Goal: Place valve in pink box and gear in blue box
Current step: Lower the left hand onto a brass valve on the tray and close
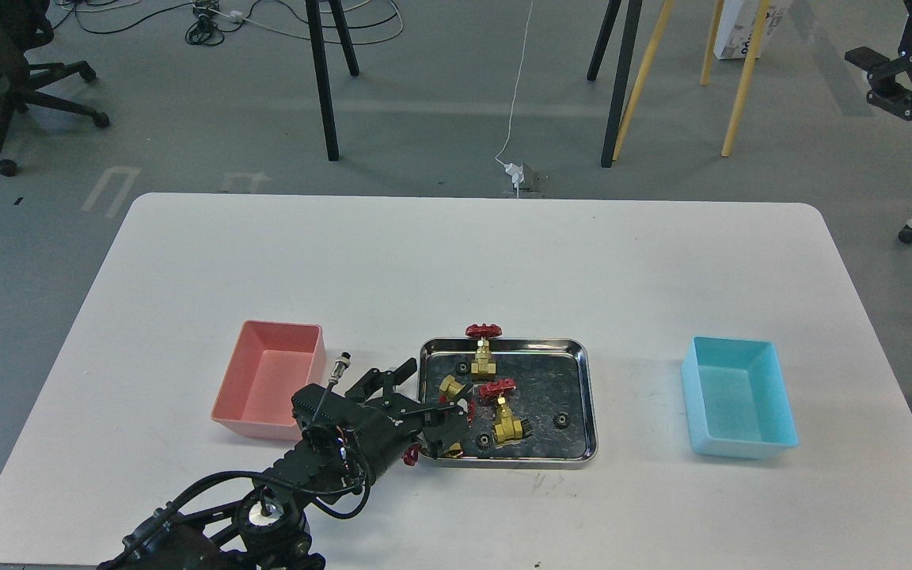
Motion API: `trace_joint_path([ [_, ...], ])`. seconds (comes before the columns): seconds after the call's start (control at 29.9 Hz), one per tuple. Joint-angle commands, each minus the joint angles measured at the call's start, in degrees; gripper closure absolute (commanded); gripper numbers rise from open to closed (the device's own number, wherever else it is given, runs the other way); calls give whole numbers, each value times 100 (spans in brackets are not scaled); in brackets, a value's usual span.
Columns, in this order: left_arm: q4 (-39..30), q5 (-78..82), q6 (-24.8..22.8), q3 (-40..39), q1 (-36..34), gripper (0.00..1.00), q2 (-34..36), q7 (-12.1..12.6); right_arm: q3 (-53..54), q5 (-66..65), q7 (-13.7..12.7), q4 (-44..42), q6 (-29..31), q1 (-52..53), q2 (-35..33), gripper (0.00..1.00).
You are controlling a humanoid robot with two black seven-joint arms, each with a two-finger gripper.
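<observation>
Several brass valves lie in the steel tray (587, 396): one at the back rim (482, 360), one in the middle (507, 423), one to its left (450, 387). A fourth at the front-left corner shows only part of its red handwheel (410, 454) under my left gripper (424, 400). That gripper is open, low over this corner, with one finger outside the tray's left rim and the other over the hidden valve. Black gears (560, 419) lie in the tray. The pink box (266, 380) is left of the tray, the blue box (737, 396) right. My right gripper (887, 79) is raised at the far right, small and dark.
The white table (456, 261) ends near the bottom of the view. My left arm crosses the table's front-left part, just in front of the pink box. Chair and stand legs are on the floor beyond the table.
</observation>
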Motion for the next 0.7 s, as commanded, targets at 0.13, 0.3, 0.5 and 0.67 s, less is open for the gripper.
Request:
trace_joint_path([
  [0.13, 74, 0, 0, 49, -7, 0, -154, 3, 0, -9, 0, -66, 0, -3, 17, 2],
  [0.3, 92, 0, 0, 58, -16, 6, -171, 12, 0, -9, 0, -101, 0, -3, 70, 2],
  [0.5, 83, 0, 0, 58, 2, 21, -163, 135, 0, -9, 9, -294, 0, -3, 193, 2],
  [0.67, 83, 0, 0, 58, 19, 40, -145, 170, 0, -18, 9, -303, 0, 6, 228, 2],
])
